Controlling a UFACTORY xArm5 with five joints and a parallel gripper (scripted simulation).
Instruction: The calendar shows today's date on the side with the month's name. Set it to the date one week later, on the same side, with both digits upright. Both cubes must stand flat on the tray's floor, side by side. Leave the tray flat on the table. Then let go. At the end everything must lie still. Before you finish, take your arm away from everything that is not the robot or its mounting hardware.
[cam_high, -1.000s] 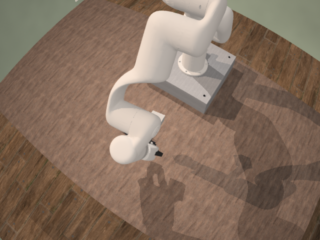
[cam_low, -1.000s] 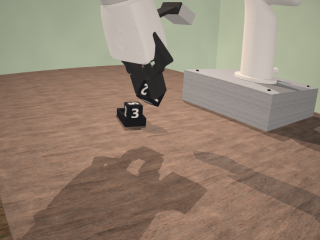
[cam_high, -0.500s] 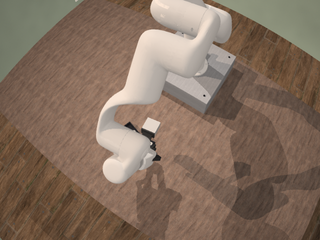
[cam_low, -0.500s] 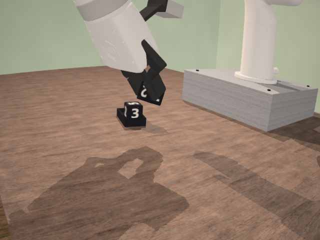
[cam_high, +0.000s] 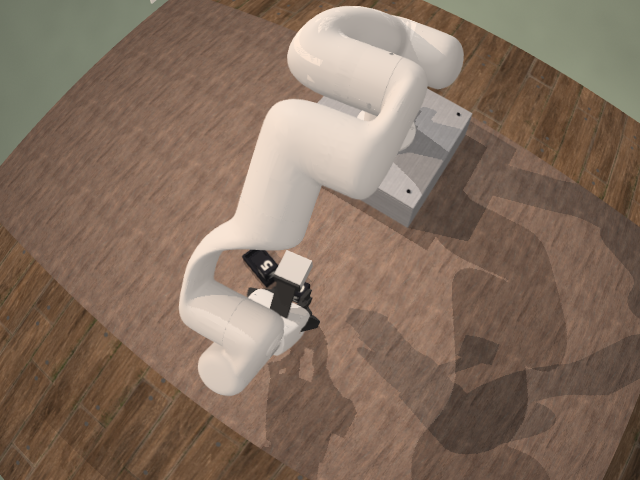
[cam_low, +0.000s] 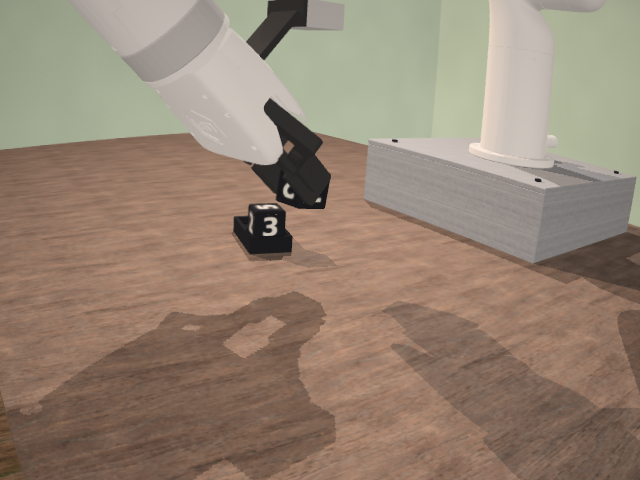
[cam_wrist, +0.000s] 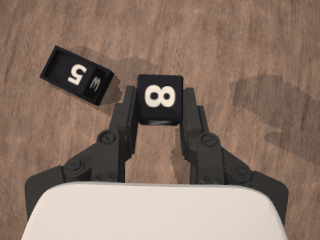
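Jaws of gripper (cam_wrist: 160, 108) clamped on cube (cam_wrist: 160, 99), 8 face toward wrist cam, held in air just above and beside tray (cam_low: 262, 241). Other cube (cam_low: 267, 221) sits in tray, 3 facing out. Step: mid-reorient of lifted cube. Next, prob.: bring wanted digit upright and lower it beside tray's cube.

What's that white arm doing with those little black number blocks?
The arm's end effector is gripping one black number cube in the air, tilted, its 8 facing the wrist camera. The other cube sits in the small black tray on the wooden table, showing 3 on one side and 5 on top. The slot beside it is vacant.
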